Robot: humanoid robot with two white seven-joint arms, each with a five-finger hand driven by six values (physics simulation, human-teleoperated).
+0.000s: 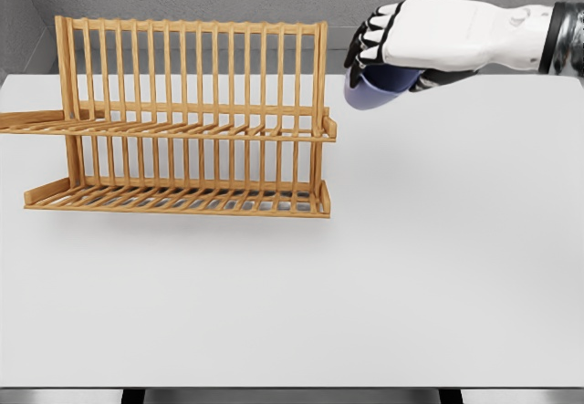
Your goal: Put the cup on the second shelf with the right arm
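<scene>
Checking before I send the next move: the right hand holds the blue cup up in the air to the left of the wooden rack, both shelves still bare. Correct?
Not quite. In the head view the right hand holds the blue cup to the right of the wooden rack, near its upper right corner, not to its left. The rest stands: the cup is held off the table and both shelves hold nothing.

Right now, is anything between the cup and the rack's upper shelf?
Nothing visible. The right hand holds the blue cup in the air just right of the wooden rack. Its upper shelf shows bare slats.
</scene>
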